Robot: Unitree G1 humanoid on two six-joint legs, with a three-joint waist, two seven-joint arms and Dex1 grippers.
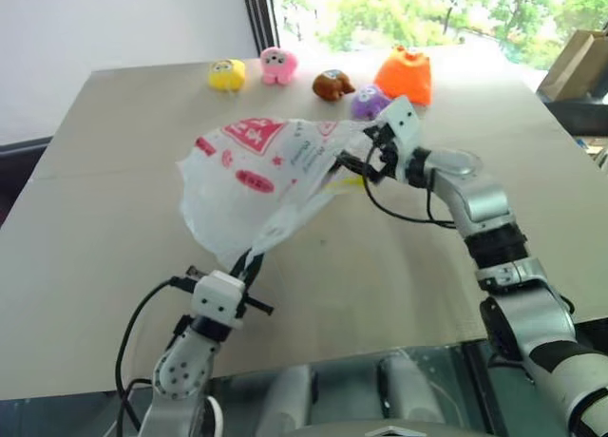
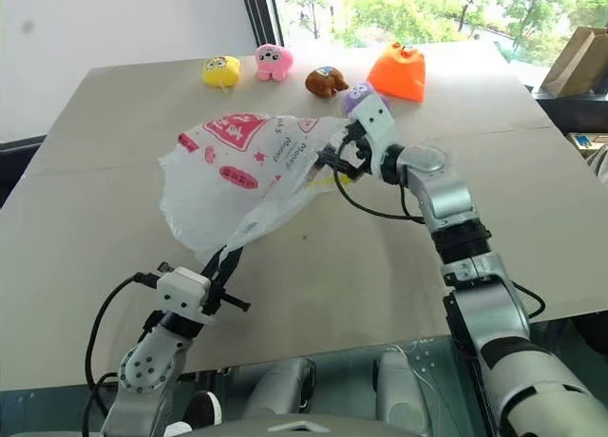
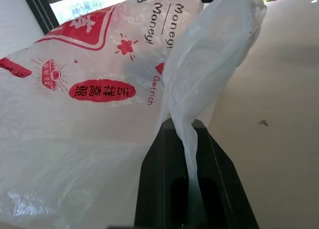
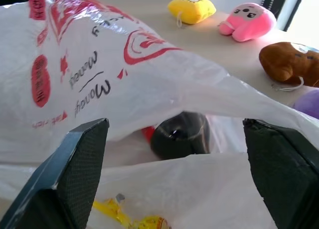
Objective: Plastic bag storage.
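So your plastic bag is up in the air over the middle of the surface, stretched between both arms. Peeking in through its mouth from the right wrist view, there's a dark round thing in there, a bit of red right beside it, and something yellow lower down. Can't tell what any of them are.

The bag itself is thin, see-through white and super crinkly, with a red square logo, red ovals with characters, little red stars and some "Money" text on the side. It's puffed out like a balloon on the upper part and twists down into a skinny rope at the bottom.

Your left end effector is pressed together, pinching that twisted strand. Your right end effector is spread wide at the bag's open edge, fingers on either side of the film without clamping it.

Along the far edge of the surface you've got a row of plush toys: yellow, pink, brown, purple and an orange pouch-shaped one.
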